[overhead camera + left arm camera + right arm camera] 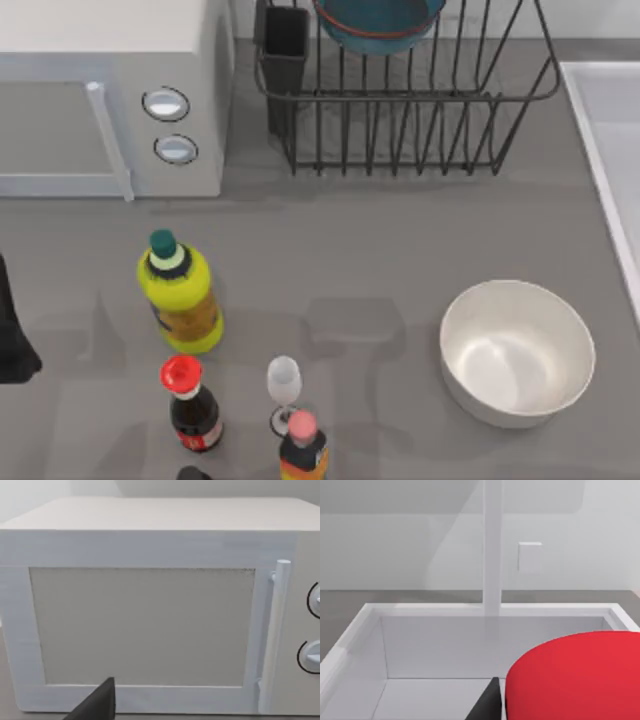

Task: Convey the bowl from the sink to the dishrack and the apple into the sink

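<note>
The dark teal bowl [378, 25] with its red rim line rests in the black wire dishrack [400, 120] at the back, beside the dark cutlery cup [285, 45]. The white-rimmed sink [585, 120] runs along the table's right edge. In the right wrist view the glossy red apple [575, 675] looms close over the sink basin [435, 650], with my right gripper [490, 705] shut on it. One dark finger [487, 702] presses against the apple's side. My left gripper [97, 705] is parked at the table's left edge, facing the microwave door.
A white microwave [110, 100] fills the back left. A larger white bowl [515, 350] sits front right. A yellow bottle [180, 290], a red-capped dark bottle [190, 400], a small glass [284, 385] and an orange bottle [302, 445] cluster front left. A faucet post [492, 545] rises behind the sink.
</note>
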